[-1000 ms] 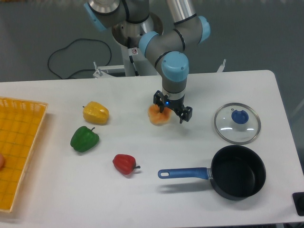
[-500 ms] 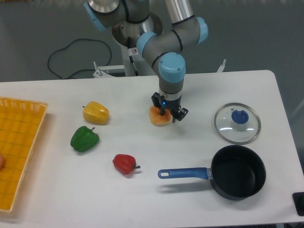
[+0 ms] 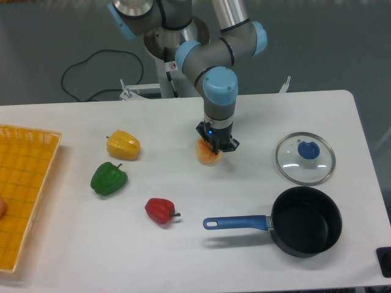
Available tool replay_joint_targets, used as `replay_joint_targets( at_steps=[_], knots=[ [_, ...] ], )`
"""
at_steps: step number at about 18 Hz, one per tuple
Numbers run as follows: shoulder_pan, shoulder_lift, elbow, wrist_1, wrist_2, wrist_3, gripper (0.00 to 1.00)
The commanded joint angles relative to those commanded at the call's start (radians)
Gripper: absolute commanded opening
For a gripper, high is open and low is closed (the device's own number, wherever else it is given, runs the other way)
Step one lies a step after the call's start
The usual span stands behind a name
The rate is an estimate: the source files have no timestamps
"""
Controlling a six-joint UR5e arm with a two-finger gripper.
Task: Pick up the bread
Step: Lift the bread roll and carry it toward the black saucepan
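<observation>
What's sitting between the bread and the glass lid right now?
Nothing: in the fixed camera view, only bare white table lies between the bread, under the gripper, and the glass lid.

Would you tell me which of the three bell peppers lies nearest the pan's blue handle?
The red bell pepper, just left of the handle's tip; the green and yellow peppers sit farther left.

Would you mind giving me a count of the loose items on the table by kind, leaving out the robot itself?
Bell peppers: 3, yellow, green, red
Bread: 1, under the gripper
Saucepan: 1
Glass lid: 1
Yellow basket: 1
Total: 7
</observation>
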Motion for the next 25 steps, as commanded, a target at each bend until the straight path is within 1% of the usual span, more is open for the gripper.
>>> replay_joint_targets(
  at_steps=[4,5,6,7,8,10,11,13,15,17,20,23,25],
  knots=[
    [0.006,0.034,0.005,-0.006,0.003,0.0,0.04],
    [0.008,0.044,0.008,-0.012,0.003,0.0,0.03],
    [0.011,0.054,0.021,-0.034,0.002,0.0,0.03],
    [0.017,0.064,0.043,-0.072,0.002,0.0,0.03],
    [0.023,0.077,0.07,-0.122,0.002,-0.002,0.03],
    [0.029,0.094,0.138,-0.228,-0.002,-0.002,0.03],
    [0.037,0.098,0.171,-0.271,-0.002,-0.002,0.03],
    [0.051,0.097,0.227,-0.325,-0.003,-0.003,0.03],
    [0.075,0.089,0.27,-0.336,-0.005,-0.002,0.03],
    [0.092,0.063,0.322,-0.344,-0.005,-0.002,0.03],
    [0.103,-0.003,0.403,-0.347,-0.005,-0.002,0.03],
    [0.112,-0.078,0.507,-0.348,-0.006,-0.011,0.02],
    [0.114,-0.119,0.563,-0.348,-0.006,-0.011,0.02]
  ],
)
